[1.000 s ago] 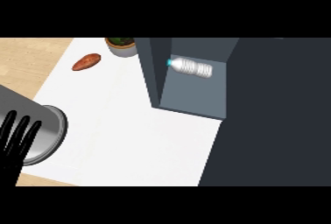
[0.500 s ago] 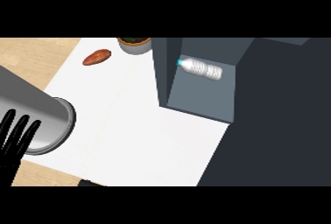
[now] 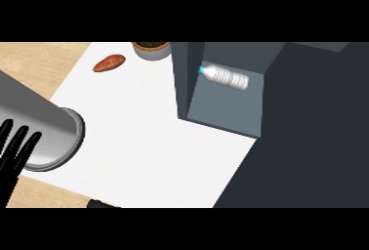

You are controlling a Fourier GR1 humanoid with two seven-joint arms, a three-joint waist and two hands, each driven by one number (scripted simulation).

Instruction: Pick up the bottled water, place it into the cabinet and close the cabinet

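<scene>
The bottled water (image 3: pixel 225 76) is a clear ribbed bottle with a blue cap. It lies on its side inside the open grey cabinet (image 3: pixel 216 105), near the back, cap pointing left. The cabinet's dark door (image 3: pixel 310 132) stands open at the right. My left hand (image 3: pixel 14 152) shows at the left edge, black fingers straight and pointing up, holding nothing. A grey metal cylinder stands just beside it, far from the cabinet. My right hand does not show.
A brown sweet potato (image 3: pixel 109 63) lies at the white counter's (image 3: pixel 158 156) far left corner. A potted plant (image 3: pixel 151 49) stands next to it by the cabinet's side. Wooden floor shows past the counter's left edge. A small dark shape (image 3: pixel 101 204) sits at the lower edge.
The grey metal cylinder has come further into view from the left and looks larger. The bottle stays lying in the cabinet. The view has shifted slightly.
</scene>
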